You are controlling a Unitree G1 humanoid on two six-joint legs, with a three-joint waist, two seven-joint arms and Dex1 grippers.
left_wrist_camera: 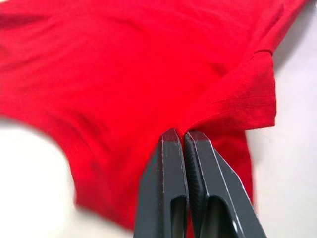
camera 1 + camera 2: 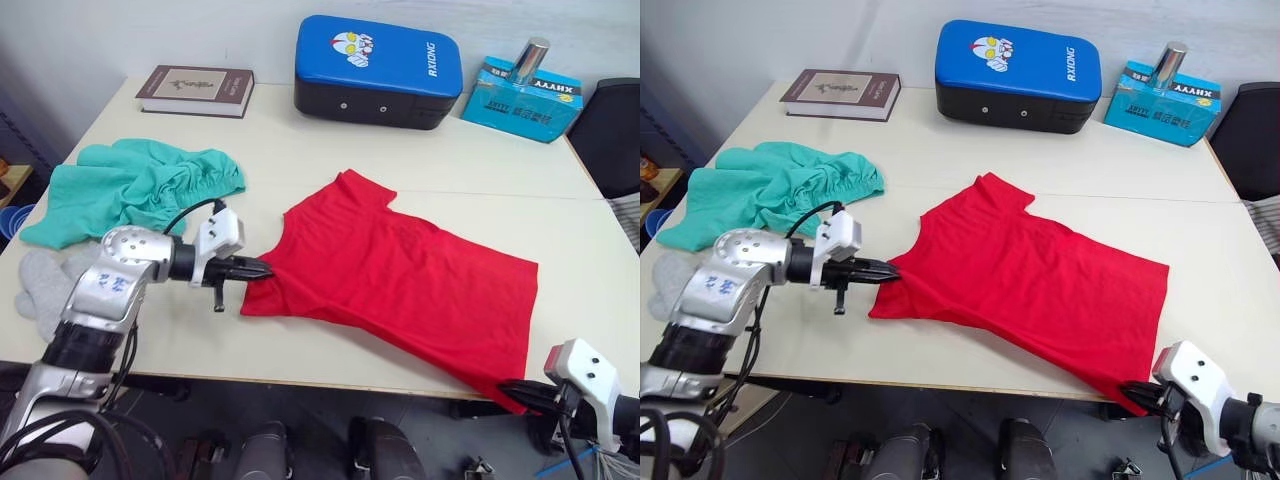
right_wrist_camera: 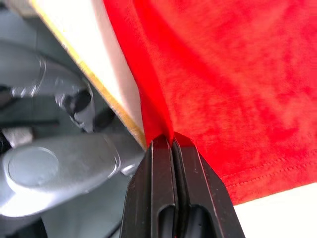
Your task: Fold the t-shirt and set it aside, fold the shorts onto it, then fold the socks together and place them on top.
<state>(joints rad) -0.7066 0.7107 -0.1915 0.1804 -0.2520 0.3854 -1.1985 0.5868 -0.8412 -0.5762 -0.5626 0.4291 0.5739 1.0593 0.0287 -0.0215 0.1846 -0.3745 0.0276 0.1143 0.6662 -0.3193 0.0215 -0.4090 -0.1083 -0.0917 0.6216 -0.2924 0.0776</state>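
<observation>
The t-shirt [image 2: 400, 275] is spread flat across the middle of the tabletop [image 2: 300, 160], one lower corner hanging over the near edge. Its left edge is pinched by the left gripper [image 2: 262, 268], whose fingers are clamped together on a fold of red fabric; the overhanging corner is likewise gripped by the right gripper [image 2: 512, 388], fingers closed on the cloth just past the tabletop's edge. The shorts [image 2: 130, 185] are bunched at the left side, apart from the t-shirt, and the socks [image 2: 40, 285] lie just beside them near the left edge. Along the far side are found a book [image 2: 196, 90], a blue kick pad [image 2: 378, 70] and a blue box [image 2: 520, 98] bearing a metal cylinder [image 2: 528, 58].
</observation>
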